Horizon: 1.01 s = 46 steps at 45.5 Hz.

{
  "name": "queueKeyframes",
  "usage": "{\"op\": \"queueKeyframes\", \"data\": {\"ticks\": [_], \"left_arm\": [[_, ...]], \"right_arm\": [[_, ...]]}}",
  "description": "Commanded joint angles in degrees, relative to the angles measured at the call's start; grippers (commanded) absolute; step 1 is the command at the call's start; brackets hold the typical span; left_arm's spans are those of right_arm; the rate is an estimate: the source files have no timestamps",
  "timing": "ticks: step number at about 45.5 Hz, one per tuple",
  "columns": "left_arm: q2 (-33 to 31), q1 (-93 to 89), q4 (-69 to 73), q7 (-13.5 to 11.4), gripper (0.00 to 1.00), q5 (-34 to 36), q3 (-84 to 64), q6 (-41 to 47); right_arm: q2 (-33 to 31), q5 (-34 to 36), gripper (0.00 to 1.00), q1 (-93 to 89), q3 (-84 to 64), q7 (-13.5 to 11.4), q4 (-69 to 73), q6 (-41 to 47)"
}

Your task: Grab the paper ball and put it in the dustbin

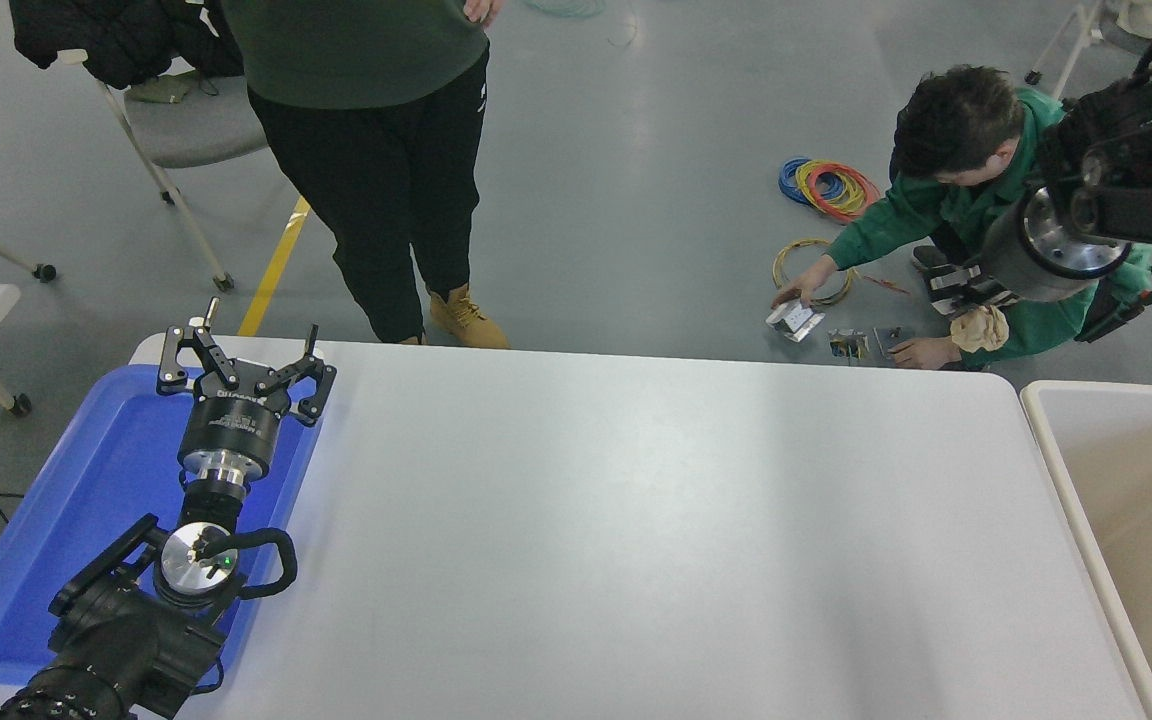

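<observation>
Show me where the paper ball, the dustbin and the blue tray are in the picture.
paper ball [979, 328], head view, on its crumpled tan surface below the right gripper [958, 296].
dustbin [1058, 470], head view, on its white left rim.
blue tray [86, 480], head view, on its bare blue floor.

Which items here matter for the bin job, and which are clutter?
Job:
paper ball, held in the right tool
dustbin, right of the table

Clutter:
blue tray under the parked left tool
wire coils on the floor
chair
</observation>
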Motion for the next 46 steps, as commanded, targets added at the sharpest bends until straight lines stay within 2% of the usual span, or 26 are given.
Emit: {"op": "queueKeyframes", "data": {"ticks": [1,17,28,37,46], "left_arm": [[0.0,0.1,0.0,0.0,1.0,0.0,0.0,0.0],[0.0,0.0,0.0,0.0,1.0,0.0,0.0,0.0],[0.0,0.0,0.0,0.0,1.0,0.0,0.0,0.0],[0.0,0.1,0.0,0.0,1.0,0.0,0.0,0.0],[0.0,0.0,0.0,0.0,1.0,0.0,0.0,0.0]], "right_arm": [[-1.1,-1.1,0.0,5.4,-0.1,0.0,2.3,3.6],[-1.8,-3.3,0.0,4.2,0.0,0.0,1.5,3.6],[-9.1,-9.7,0.0,-3.8,0.1,0.0,-4.6,2.6],[-14.9,-11.9,0.0,-12.5,-0.1,0.0,-12.3,0.1],[-17.3,-12.1,0.0,-25.9,0.9,0.0,-26.5,-3.8]]}}
